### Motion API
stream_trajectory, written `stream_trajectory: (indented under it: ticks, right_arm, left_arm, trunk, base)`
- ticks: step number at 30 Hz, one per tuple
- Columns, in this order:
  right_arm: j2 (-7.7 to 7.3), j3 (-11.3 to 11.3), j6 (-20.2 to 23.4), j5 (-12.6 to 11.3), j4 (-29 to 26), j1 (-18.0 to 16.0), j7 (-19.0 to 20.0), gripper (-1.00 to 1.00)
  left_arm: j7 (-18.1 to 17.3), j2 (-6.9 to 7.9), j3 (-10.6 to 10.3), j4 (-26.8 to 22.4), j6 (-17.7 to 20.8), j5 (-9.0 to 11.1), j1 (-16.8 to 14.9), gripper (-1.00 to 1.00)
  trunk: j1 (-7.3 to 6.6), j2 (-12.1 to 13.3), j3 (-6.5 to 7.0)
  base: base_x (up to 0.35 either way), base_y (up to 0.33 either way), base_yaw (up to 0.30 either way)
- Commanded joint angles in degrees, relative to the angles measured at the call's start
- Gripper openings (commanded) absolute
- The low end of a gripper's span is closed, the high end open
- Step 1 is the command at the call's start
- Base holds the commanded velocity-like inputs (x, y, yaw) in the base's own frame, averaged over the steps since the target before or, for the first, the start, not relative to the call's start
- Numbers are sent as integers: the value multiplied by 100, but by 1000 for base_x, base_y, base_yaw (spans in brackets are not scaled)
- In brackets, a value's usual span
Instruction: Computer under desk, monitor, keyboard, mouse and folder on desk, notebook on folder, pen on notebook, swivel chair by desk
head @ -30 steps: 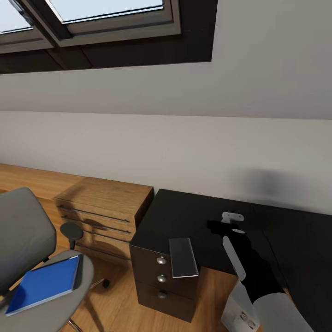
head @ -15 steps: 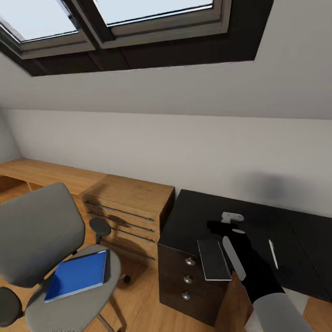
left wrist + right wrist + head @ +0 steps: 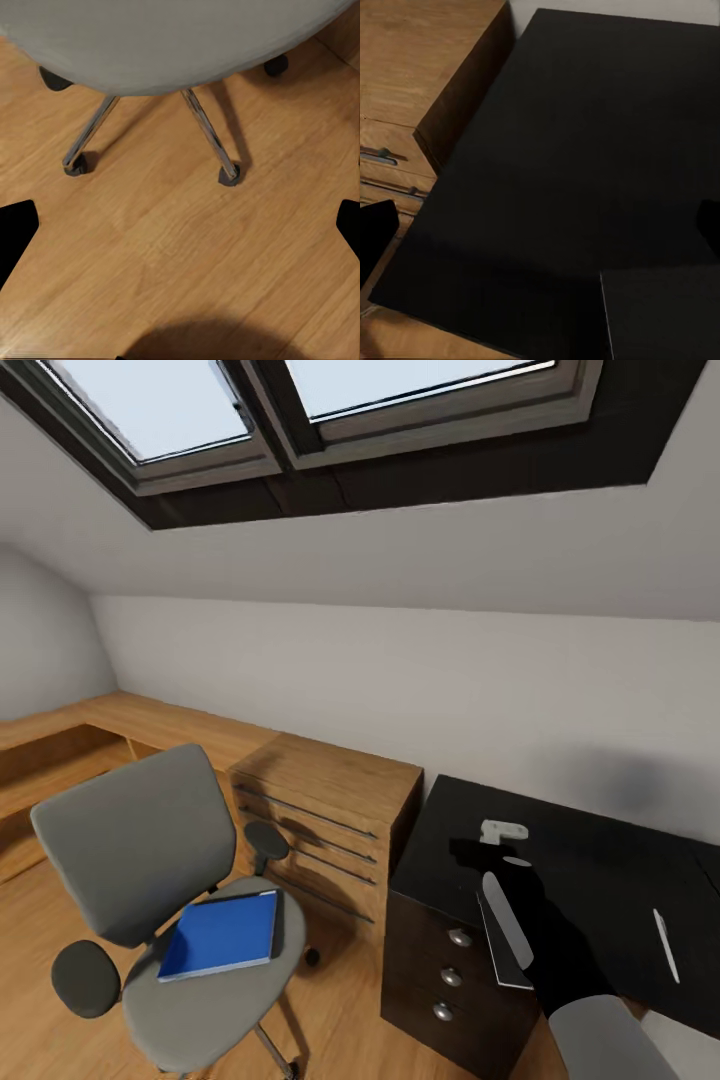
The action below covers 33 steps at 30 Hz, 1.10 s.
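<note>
So from the head view the swivel chair [image 3: 165,880] sits out on the wood floor [image 3: 340,1010], well apart from the desk [image 3: 600,860], with the wooden drawer chest [image 3: 325,815] between them. The blue folder [image 3: 222,936] lies flat on the chair seat. Over on the desk, the right arm reaches out above the black top, and the right gripper [image 3: 490,840] is up near the corner over the three-drawer unit [image 3: 450,980]. The notebook [image 3: 503,945] lies at the desk's front edge, partly hidden behind that arm, and the white pen [image 3: 666,945] lies on the top off to the right, apart from it. The right wrist view gets you the glossy desktop up close plus a grey corner of the notebook [image 3: 664,315], and its finger tips at both edges are spread wide with nothing between them. The left wrist view looks down at the top and front edge of the chair seat [image 3: 172,41] and its chrome legs [image 3: 210,135] with casters; that claw is also spread and empty, as far as the dark tips at the frame edges let me tell.
</note>
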Motion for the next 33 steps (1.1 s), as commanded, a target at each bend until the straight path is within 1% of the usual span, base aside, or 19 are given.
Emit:
stream_trajectory:
  ticks: [1,5,12,13,15,16,17,20,21,23,24,25,26,28,29,30,31,33]
  right_arm:
    - [-7,18,16,-59,-9,-2,-56,100]
    - [-11,18,16,-62,-10,-4,-54,100]
    - [-8,52,16,-63,-3,0,-55,100]
    - [-8,96,16,-63,-2,0,-55,100]
    - [-7,109,16,-63,-2,0,-52,100]
    - [-7,117,16,-63,0,0,-50,100]
    - [-7,136,16,-59,81,0,-38,100]
    - [-7,184,5,-56,167,0,-34,100]
    - [-7,315,-24,-57,203,0,-42,100]
    - [-7,377,-36,-59,215,0,-44,100]
    - [-7,420,-46,-61,227,0,-45,100]
    - [-7,476,-59,-62,253,0,-46,100]
    - [-7,503,-66,-63,285,0,-46,100]
    - [-7,510,-67,-64,296,0,-47,100]
    - [-7,515,-68,-67,303,0,-47,100]
    - [-7,519,-70,-69,309,0,-47,100]
    - [-3,523,-82,-70,318,0,-42,100]
    - [-1,527,-106,-71,323,0,-41,100]
  left_arm:
    - [42,1,-49,3,-20,27,-7,100]
    - [42,1,-49,3,-20,27,-6,100]
    - [42,1,-49,1,-20,27,-2,100]
    - [40,3,-49,-3,-44,20,-1,100]
    - [38,6,-49,-4,-126,16,-1,100]
    - [36,14,-51,-5,-292,12,0,100]
    - [28,50,-61,-27,-1046,-4,-3,100]
    - [30,66,-56,-99,-1428,-15,-3,100]
    - [36,75,-58,-289,-1574,-23,-3,100]
    - [38,75,-66,-406,-1601,-29,-3,100]
    - [39,70,-77,-503,-1518,-33,-2,100]
    - [45,56,-92,-691,-1087,-44,-3,100]
    - [48,60,-94,-1300,-403,-49,-2,100]
    - [51,67,-84,-1753,-24,-50,-1,100]
    - [57,79,-72,-2253,388,-51,-1,100]
    - [74,105,-62,-2758,836,-48,-2,100]
    - [152,143,-29,-3484,1562,-42,-2,100]
    - [253,164,32,-3929,2055,-30,-1,100]
  trunk:
    - [0,-5,-7]
    - [0,-5,-8]
    - [0,-5,-14]
    - [0,-5,-15]
    - [0,-5,-16]
    - [0,-5,-16]
    - [0,-5,-17]
    - [0,-5,-17]
    - [0,-5,-17]
    - [0,-5,-17]
    - [0,-5,-17]
    - [0,-5,-17]
    - [0,-5,-17]
    - [0,-5,-17]
    - [0,-5,-17]
    - [0,-5,-17]
    - [0,-5,-17]
    - [0,-5,-17]
  base:
    - [0,6,240]
    - [0,4,145]
    - [0,1,31]
    - [0,0,4]
    - [0,0,3]
    - [0,0,2]
    - [0,0,0]
    - [0,0,0]
    - [0,0,0]
    - [0,0,0]
    - [0,0,0]
    - [0,0,0]
    - [0,0,0]
    - [0,0,0]
    - [0,0,0]
    - [0,0,0]
    - [0,0,0]
    - [0,0,0]
